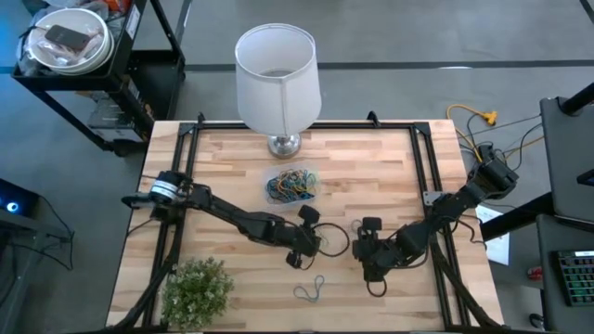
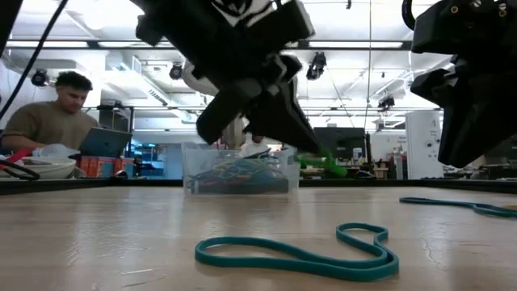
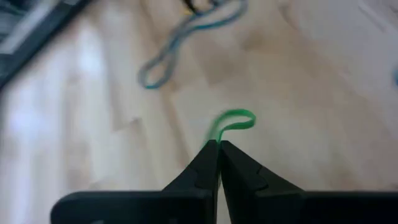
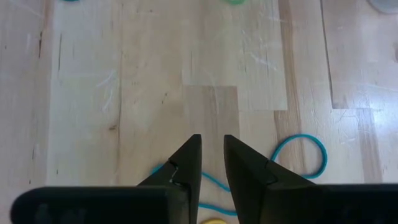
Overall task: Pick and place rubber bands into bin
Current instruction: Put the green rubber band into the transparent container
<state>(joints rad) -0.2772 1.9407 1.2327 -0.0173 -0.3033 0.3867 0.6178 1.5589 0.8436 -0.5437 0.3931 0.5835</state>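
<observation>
one green band [image 3: 233,121] is pinched in the left hand [image 3: 219,149], lifted short of the bin [image 1: 290,185]; next, carry it over the bin and release. right hand [image 4: 212,155] waits slightly spread above a teal band [image 4: 298,155] on the bench [image 1: 371,167].

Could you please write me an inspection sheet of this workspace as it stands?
Surface: wooden table, bare in most places.
Job's things: bin near the lamp, with many bands inside; green band pinched in the left claw; teal band loose near the front edge; blue band on the wood by the right claw.
Clutter: lamp at the back, plant at the front left corner.
Grippers: left claw shut on the green band, above the table; right claw nearly shut, over the wood.
Cables: black cable between the arms.
Surroundings: person at a laptop behind the table.
</observation>
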